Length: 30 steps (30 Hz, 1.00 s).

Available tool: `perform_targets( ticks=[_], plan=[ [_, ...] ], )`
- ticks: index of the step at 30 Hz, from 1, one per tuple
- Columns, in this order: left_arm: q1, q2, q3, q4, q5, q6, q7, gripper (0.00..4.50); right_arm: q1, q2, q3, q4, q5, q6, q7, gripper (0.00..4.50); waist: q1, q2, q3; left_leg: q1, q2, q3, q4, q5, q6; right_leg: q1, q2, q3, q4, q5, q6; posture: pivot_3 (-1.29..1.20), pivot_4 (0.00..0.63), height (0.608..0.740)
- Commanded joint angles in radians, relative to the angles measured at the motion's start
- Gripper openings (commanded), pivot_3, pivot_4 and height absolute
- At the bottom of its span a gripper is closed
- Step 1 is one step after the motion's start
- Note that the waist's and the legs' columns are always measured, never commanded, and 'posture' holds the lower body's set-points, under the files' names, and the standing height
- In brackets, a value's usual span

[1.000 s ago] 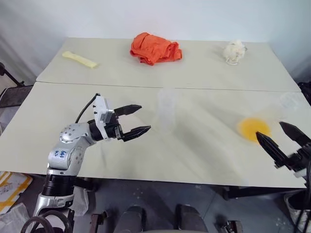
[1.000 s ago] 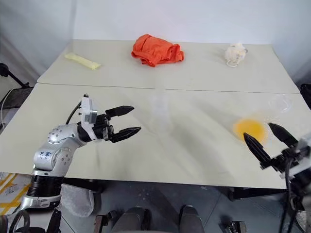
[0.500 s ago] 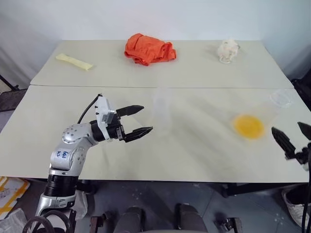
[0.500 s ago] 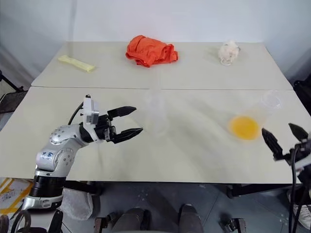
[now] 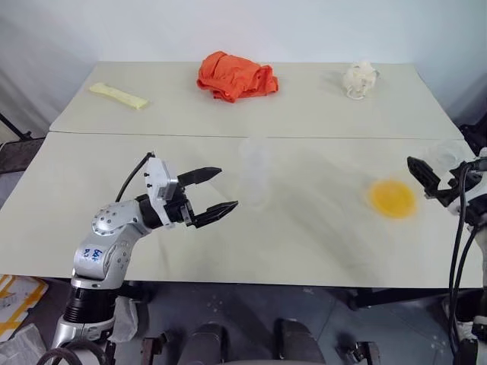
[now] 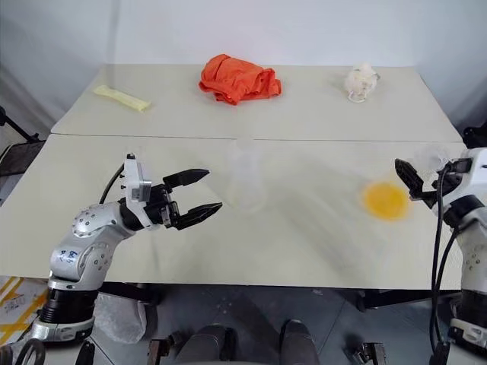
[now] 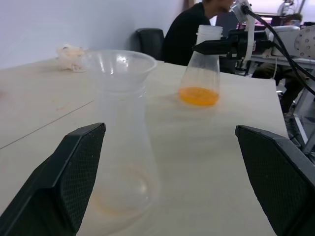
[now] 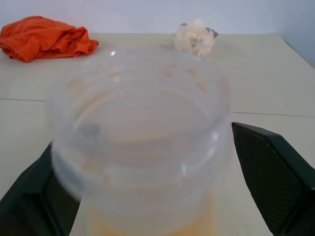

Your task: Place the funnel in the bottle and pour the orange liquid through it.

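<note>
— Since a moment ago, what moved?
— Right gripper (image 8: 142, 196) moved to the flask's (image 7: 203, 69) neck, fingers spread either side, not clamped. Left gripper (image 5: 215, 192) gapes, empty.
— Containers?
— Two: one bottle (image 7: 122, 162) mid-table, funnel (image 7: 119, 69) seated in it; one flask holding orange liquid (image 7: 199, 96).

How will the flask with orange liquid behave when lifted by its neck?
Probably light: the flask holds only a shallow layer of orange liquid. Its smooth clear neck may slip between jaws. Wide base, so unlikely to tip.
</note>
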Motion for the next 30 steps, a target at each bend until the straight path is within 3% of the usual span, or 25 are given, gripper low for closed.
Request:
perform_targets(
  ticks=[1, 6, 7, 15, 18, 24, 30],
  plan=[
    [0.003, 0.009, 0.021, -0.049, -0.017, -0.003, 0.008, 4.5, -0.034, -0.017, -0.013, 0.005, 0.008, -0.016, 0.006, 4.12, 0.0, 0.0, 0.0, 0.0, 0.0, 0.0, 0.0, 0.0, 0.0, 0.0, 0.0, 0.0, 0.0, 0.0, 0.0, 0.0, 0.15, 0.74],
    [-0.005, 0.009, 0.017, -0.034, -0.011, -0.013, 0.006, 4.5, -0.03, -0.009, 0.005, -0.025, 0.01, -0.013, 0.02, 2.58, -0.001, 0.0, 0.0, 0.0, 0.0, 0.0, 0.0, 0.0, 0.0, 0.0, 0.0, 0.0, 0.0, 0.0, 0.0, 0.0, 0.15, 0.74],
    [-0.008, 0.008, 0.017, -0.03, -0.01, -0.015, 0.006, 4.5, -0.028, -0.008, 0.007, -0.034, 0.011, -0.01, 0.019, 2.49, -0.001, 0.0, 0.0, 0.0, 0.0, 0.0, 0.0, 0.0, 0.0, 0.0, 0.0, 0.0, 0.0, 0.0, 0.0, 0.0, 0.15, 0.74],
    [-0.018, 0.004, 0.02, -0.005, -0.003, -0.031, 0.007, 4.5, -0.106, -0.012, 0.143, -0.214, 0.003, 0.038, 0.035, 2.49, -0.005, 0.001, 0.0, 0.0, 0.0, 0.001, 0.0, 0.0, 0.0, -0.003, 0.0, 0.001, 0.002, 0.0, 0.0, 0.0, 0.15, 0.74],
    [-0.026, 0.0, 0.022, 0.008, 0.0, -0.038, 0.012, 4.5, -0.21, -0.019, 0.298, -0.267, -0.094, 0.043, 0.025, 2.49, -0.007, 0.001, 0.001, -0.001, 0.0, 0.002, 0.0, 0.0, 0.0, -0.005, 0.0, 0.002, 0.002, 0.0, 0.0, 0.0, 0.15, 0.74],
    [-0.031, -0.001, 0.025, 0.016, 0.003, -0.045, 0.021, 4.5, -0.391, 0.066, 0.48, -0.272, -0.233, -0.028, -0.001, 2.49, -0.001, 0.001, 0.001, -0.002, 0.0, 0.001, -0.001, 0.0, -0.001, -0.006, 0.0, 0.001, 0.003, 0.0, 0.0, 0.0, 0.15, 0.74],
    [-0.028, -0.012, 0.021, 0.011, 0.007, -0.049, 0.035, 4.5, -0.472, 0.19, 0.533, -0.233, -0.27, -0.029, -0.043, 2.49, -0.003, 0.001, 0.001, -0.005, -0.001, -0.003, -0.001, 0.0, -0.001, -0.007, -0.002, -0.003, 0.003, 0.0, 0.001, 0.0, 0.15, 0.74]
  ],
)
